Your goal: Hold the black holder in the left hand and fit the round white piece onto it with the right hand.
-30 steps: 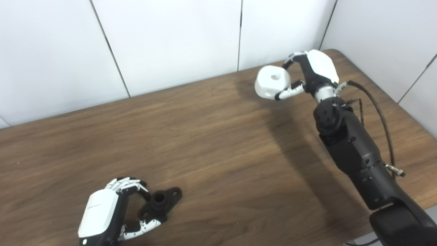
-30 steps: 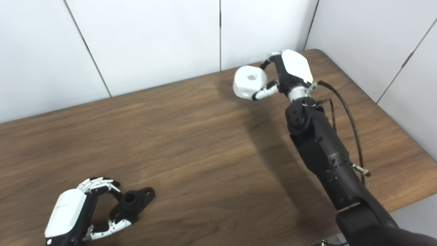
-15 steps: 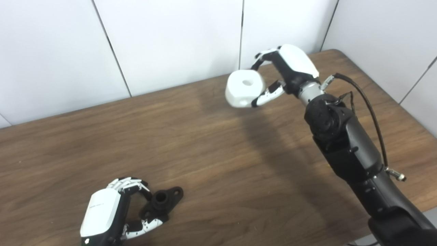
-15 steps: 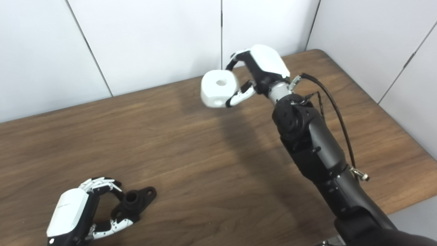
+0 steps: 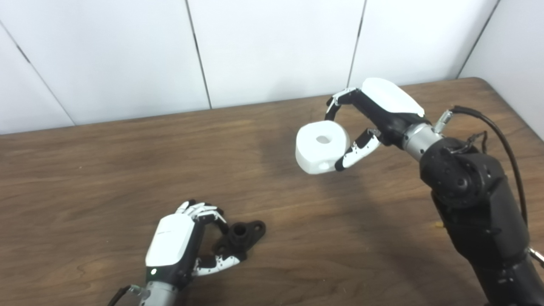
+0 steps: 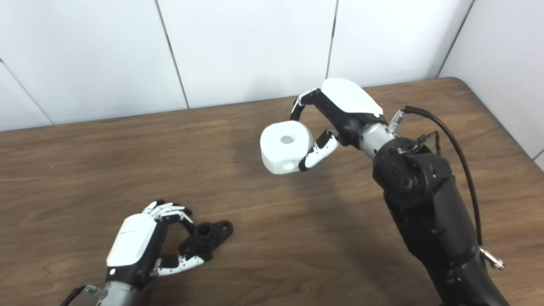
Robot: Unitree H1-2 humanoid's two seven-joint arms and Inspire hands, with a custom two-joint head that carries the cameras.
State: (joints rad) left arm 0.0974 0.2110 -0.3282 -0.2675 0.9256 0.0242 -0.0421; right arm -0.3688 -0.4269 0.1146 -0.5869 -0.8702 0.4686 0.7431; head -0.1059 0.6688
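Near front edge, left hand (image 5: pixel 172 244): I have its fingers (image 5: pixel 199 209) clasped round the black holder (image 5: pixel 242 233), pinned on the wooden surface (image 5: pixel 106 170) with its socket facing up.
Right hand (image 5: pixel 374 114): fingers grasping the round white piece (image 5: pixel 321 146) aloft, bore upward, well apart from the holder.

A dark wood-grain worktop (image 5: pixel 106 170) with a rounded far right corner is butting against white wall panels (image 5: pixel 272 46). A black holder (image 5: pixel 242 236) is lying directly on it near the front left, its flange flat on the surface.
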